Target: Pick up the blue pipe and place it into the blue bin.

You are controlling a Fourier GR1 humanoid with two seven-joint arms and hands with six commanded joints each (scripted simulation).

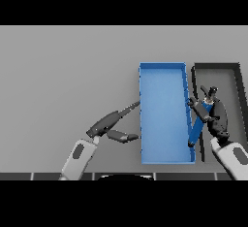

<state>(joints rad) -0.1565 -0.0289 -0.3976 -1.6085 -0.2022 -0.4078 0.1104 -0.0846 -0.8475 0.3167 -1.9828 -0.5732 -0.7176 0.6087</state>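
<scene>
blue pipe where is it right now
In the head view the blue pipe is on the right, held in the right hand, slanting over the right wall of the blue bin.

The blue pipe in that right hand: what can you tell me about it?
The blue pipe is a slim, straight, rod of a deeper blue than the bin. It slants, its lower end by the blue bin's right wall near the front corner, its upper part rising to the right. The right hand has dark fingers curled round its upper half, hiding that end. Whether its lower end touches the wall is unclear.
</scene>
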